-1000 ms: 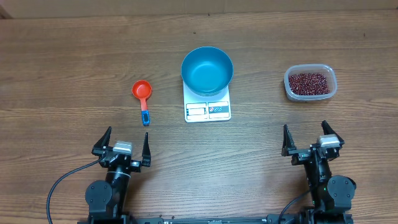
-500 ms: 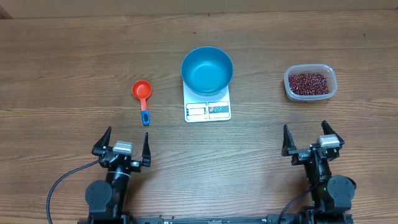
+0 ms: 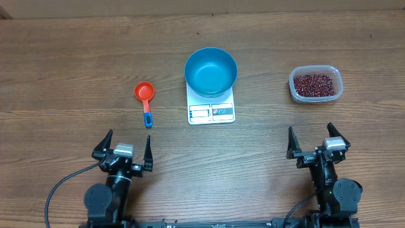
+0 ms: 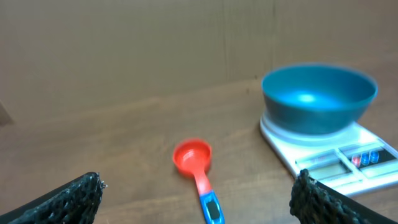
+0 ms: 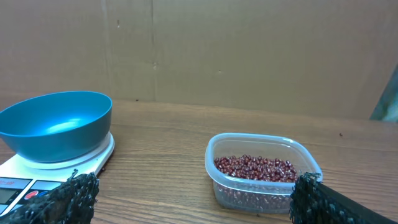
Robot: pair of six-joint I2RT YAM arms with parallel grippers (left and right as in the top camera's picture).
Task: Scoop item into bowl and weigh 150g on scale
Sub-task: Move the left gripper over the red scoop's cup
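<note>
On the desk [image 3: 76,57], the bowl [image 3: 211,71] sits on the scale [image 3: 211,112], scoop [image 3: 145,95] to its left, beans [image 3: 314,83] in their tub [image 3: 316,99] to its right; left gripper [image 3: 125,147] and right gripper [image 3: 314,142] hang short of the scale, jaws fully apart, empty: scooping not begun; next, probably grasp the scoop handle.

Only the left end effector [image 3: 130,135] and its arm [image 3: 104,197] nudged slightly left in the overhead view.

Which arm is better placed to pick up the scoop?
Left: the scoop lies just ahead of the open left gripper, handle toward it; the right gripper sits far aside, nearer the beans.
</note>
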